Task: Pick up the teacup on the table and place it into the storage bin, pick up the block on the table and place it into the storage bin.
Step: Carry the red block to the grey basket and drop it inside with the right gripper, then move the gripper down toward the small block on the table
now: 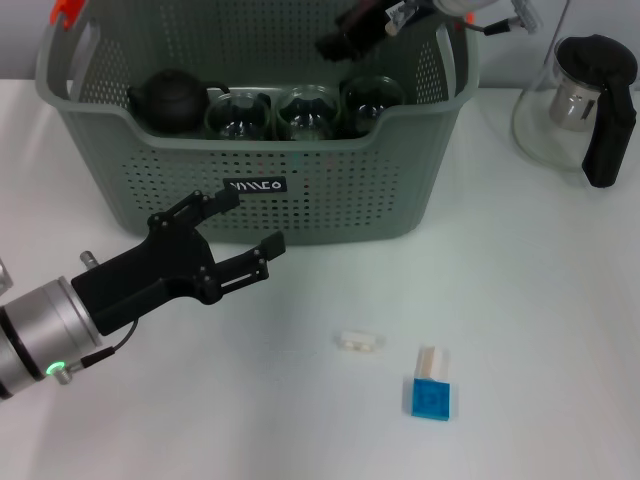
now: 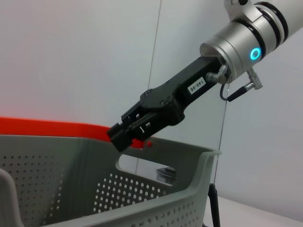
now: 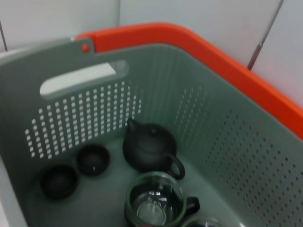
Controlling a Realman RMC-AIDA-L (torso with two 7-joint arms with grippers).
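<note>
The grey-green storage bin (image 1: 330, 200) stands at the back of the table. Two small dark teacups (image 3: 93, 159) lie on its floor beside a black teapot (image 3: 149, 147) and glass cups (image 3: 154, 203); no teacup shows on the table. A blue block (image 1: 431, 399) with a white piece at its far end lies at the front right, and a small white block (image 1: 358, 341) lies just to its left. My left gripper (image 1: 258, 220) is open and empty in front of the bin's front wall. Above the bin's back right hangs my right gripper (image 1: 335, 45) (image 2: 118, 137).
A glass kettle with a black handle (image 1: 585, 105) stands to the right of the bin. The bin's orange handle clip (image 1: 66, 10) is on its left end. White table surface lies between the bin and the blocks.
</note>
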